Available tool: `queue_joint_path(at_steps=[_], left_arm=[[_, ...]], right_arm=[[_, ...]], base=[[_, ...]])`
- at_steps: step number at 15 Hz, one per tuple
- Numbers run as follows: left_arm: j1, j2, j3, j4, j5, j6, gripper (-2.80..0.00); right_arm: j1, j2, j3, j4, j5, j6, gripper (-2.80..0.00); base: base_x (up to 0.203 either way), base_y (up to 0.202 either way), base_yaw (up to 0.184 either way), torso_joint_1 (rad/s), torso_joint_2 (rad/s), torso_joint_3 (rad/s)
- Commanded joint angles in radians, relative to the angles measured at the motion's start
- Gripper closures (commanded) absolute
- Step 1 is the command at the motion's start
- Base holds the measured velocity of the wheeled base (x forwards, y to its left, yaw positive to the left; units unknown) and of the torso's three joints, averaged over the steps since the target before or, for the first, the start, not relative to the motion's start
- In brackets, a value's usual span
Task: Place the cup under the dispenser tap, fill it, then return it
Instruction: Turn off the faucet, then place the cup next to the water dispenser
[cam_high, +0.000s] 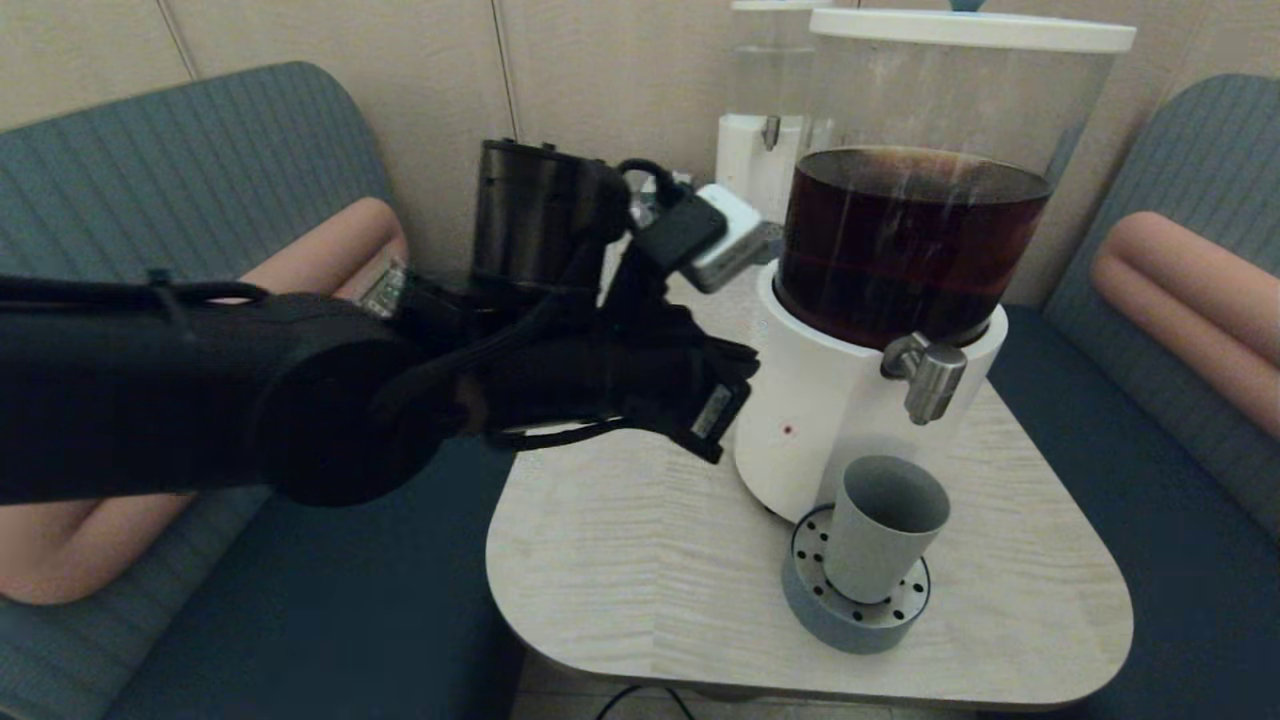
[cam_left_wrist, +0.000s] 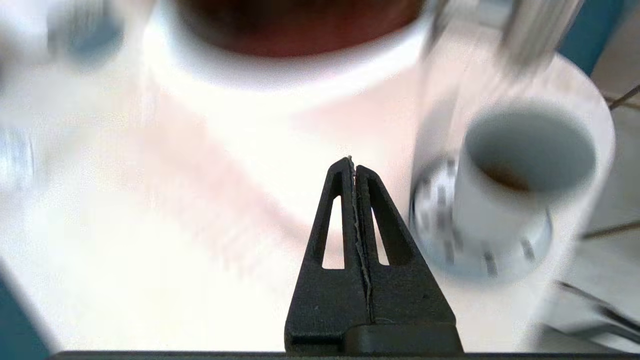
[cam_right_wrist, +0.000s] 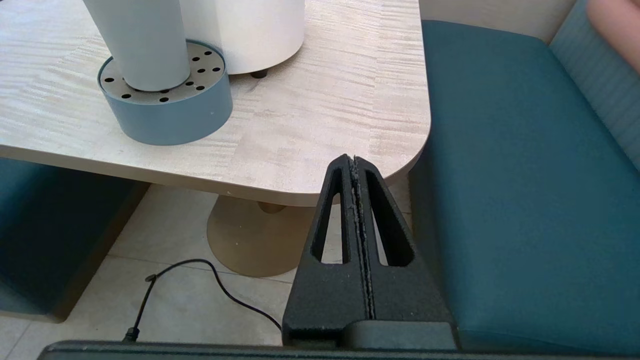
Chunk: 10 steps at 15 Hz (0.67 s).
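L hand (cam_left_wrist: 353, 165) closed, empty, near cup (cam_left_wrist: 505, 195)

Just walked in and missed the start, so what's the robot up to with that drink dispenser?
Nothing is being held right now. The small grey-blue tapered cup stands upright on the round grey drip tray with a perforated metal top, under the brushed-steel tap of the large white-based dispenser of dark brown liquid. The left wrist view shows a little brown liquid in its bottom. The left gripper, fingers shut and empty, hovers over the table beside the dispenser. The right gripper, also shut, hangs off the table's edge.
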Motion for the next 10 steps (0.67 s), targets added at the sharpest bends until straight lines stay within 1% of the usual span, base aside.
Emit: queue_joint_path(at_steps=[1,2,3,4,5,6,7,8,10], left_arm=[[0.067,-0.190,0.146,-0.001,-0.023,-0.064,0.00],[0.119,-0.261,0.225,-0.004,-0.064,-0.103,0.00],[0.186,-0.341,0.317,-0.018,-0.137,-0.126,0.00],[0.266,-0.408,0.426,-0.051,-0.213,-0.141,0.00],[0.354,-0.450,0.530,-0.119,-0.275,-0.151,0.00],[0.419,-0.470,0.626,-0.239,-0.326,-0.159,0.00],[0.473,-0.473,0.706,-0.407,-0.376,-0.168,0.00],[0.508,-0.447,0.782,-0.560,-0.418,-0.173,0.00],[0.531,-0.317,0.884,-0.779,-0.460,-0.180,0.00]], right_arm=[[0.000,0.000,0.002,0.000,0.000,-0.001,0.00],[0.000,0.000,0.002,0.000,0.000,-0.001,0.00],[0.000,0.000,0.001,0.000,0.000,-0.001,0.00],[0.000,0.000,0.001,0.000,0.000,-0.001,0.00],[0.000,-0.001,0.000,0.000,0.000,0.000,0.00],[0.000,0.000,0.001,0.000,0.000,-0.001,0.00],[0.000,0.000,0.001,0.000,0.000,-0.001,0.00],[0.000,0.000,0.000,0.000,0.000,0.000,0.00],[0.000,0.000,0.001,0.000,0.000,-0.001,0.00]], base=[[0.000,0.000,0.000,0.000,0.00,0.000],[0.000,0.000,0.000,0.000,0.00,0.000],[0.000,0.000,0.000,0.000,0.00,0.000],[0.000,0.000,0.000,0.000,0.00,0.000],[0.000,0.000,0.000,0.000,0.00,0.000],[0.000,0.000,0.000,0.000,0.00,0.000],[0.000,0.000,0.000,0.000,0.00,0.000],[0.000,0.000,0.000,0.000,0.00,0.000],[0.000,0.000,0.000,0.000,0.00,0.000]])
